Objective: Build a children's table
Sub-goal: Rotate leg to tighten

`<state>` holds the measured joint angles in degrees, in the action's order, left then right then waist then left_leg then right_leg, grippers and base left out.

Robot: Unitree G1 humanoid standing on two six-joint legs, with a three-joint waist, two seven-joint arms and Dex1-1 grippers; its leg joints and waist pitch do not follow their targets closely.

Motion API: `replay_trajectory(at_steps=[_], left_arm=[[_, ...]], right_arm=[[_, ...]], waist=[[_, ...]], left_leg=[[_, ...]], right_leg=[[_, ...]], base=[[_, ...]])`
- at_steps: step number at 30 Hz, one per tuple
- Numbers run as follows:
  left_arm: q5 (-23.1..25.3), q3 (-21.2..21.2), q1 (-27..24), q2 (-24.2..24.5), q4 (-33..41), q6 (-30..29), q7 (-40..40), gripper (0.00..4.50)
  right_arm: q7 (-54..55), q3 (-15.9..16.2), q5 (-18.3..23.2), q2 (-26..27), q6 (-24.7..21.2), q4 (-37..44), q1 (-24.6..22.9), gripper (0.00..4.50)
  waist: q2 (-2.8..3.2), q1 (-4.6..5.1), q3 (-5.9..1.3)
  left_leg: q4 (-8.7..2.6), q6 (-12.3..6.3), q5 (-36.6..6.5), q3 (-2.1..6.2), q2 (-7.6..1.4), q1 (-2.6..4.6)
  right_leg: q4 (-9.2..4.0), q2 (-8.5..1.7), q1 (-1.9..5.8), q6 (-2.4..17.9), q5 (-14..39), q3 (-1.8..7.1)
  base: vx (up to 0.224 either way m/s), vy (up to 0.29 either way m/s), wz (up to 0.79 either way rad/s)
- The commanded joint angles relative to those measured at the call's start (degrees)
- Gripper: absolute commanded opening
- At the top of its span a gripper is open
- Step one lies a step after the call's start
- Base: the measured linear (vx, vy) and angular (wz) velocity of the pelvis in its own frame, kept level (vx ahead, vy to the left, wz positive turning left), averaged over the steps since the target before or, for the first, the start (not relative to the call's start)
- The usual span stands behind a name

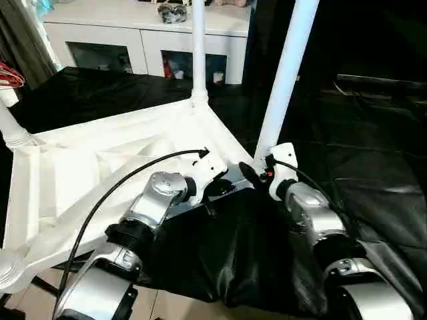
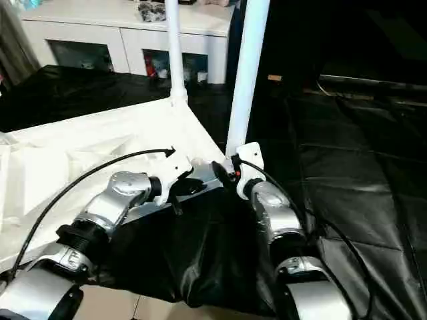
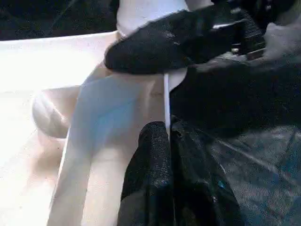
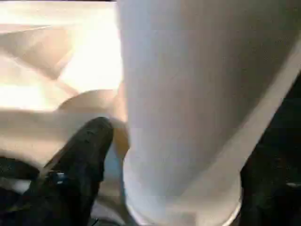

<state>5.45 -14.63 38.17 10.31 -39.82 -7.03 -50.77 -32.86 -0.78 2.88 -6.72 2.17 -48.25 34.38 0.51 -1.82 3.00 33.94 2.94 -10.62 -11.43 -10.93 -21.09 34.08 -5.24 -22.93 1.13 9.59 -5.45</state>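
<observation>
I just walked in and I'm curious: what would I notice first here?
You'd see the white tabletop lying upside down on black sheeting, with white legs poking straight up from its corners. The nearest leg stands right in front of the robot, with the right gripper at its base and the left gripper on the tabletop's edge beside it. Behind everything stands a white cabinet with glass doors.

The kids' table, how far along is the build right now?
Mostly done: the tabletop lies upside down, and all four legs stand at its corners, the far one and the two at the left edge included. In hand: the right gripper straddles the base of the near leg; the left gripper is shut on the tabletop's rim. Left: probably flipping it upright.
</observation>
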Motion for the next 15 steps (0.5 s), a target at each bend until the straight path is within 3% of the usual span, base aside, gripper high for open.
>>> replay_trajectory(at_steps=[1,7,10,15], left_arm=[[-1.7,-1.9,-0.7,-0.2,3.8,2.5,-4.1,0.0],[-3.7,-2.1,-2.9,2.8,7.2,3.0,-10.1,0.0],[-4.9,-2.1,-4.0,5.0,8.9,3.0,-14.5,0.0],[-5.7,-2.0,-4.8,6.9,10.0,3.0,-17.1,0.0]], right_arm=[[-9.6,5.6,0.6,0.9,1.0,1.6,-1.0,3.87],[-20.5,7.8,1.2,-3.6,2.9,5.4,-3.2,3.87],[-29.7,8.8,2.9,-7.0,1.6,8.9,-5.1,3.87],[-35.7,9.5,4.8,-9.5,-0.6,12.1,-6.5,3.87]], waist=[[0.01,-0.18,-3.87],[0.15,-0.54,-4.03],[0.26,-0.86,-3.78],[0.19,-1.4,-3.6]], left_leg=[[-4.12,-3.23,-14.3,1.51,-2.67,0.27],[-3.8,-4.86,-11.1,1.17,-2.86,0.42],[-3.89,-4.79,-12.7,1.03,-2.96,0.61],[-4.12,-3.45,-15.1,1.08,-3.14,0.93]], right_leg=[[-4.24,-3.92,2.98,12.6,14.3,3.04],[-3.35,-3.66,3.05,15.4,7.8,3.05],[-3.7,-3.58,2.86,15.1,10.7,3.04],[-4.16,-3.69,2.58,13.8,15.5,3.21]], base=[[0.0,0.0,0.0],[0.0,0.0,0.0],[0.0,0.0,0.0],[0.0,0.0,0.0]])
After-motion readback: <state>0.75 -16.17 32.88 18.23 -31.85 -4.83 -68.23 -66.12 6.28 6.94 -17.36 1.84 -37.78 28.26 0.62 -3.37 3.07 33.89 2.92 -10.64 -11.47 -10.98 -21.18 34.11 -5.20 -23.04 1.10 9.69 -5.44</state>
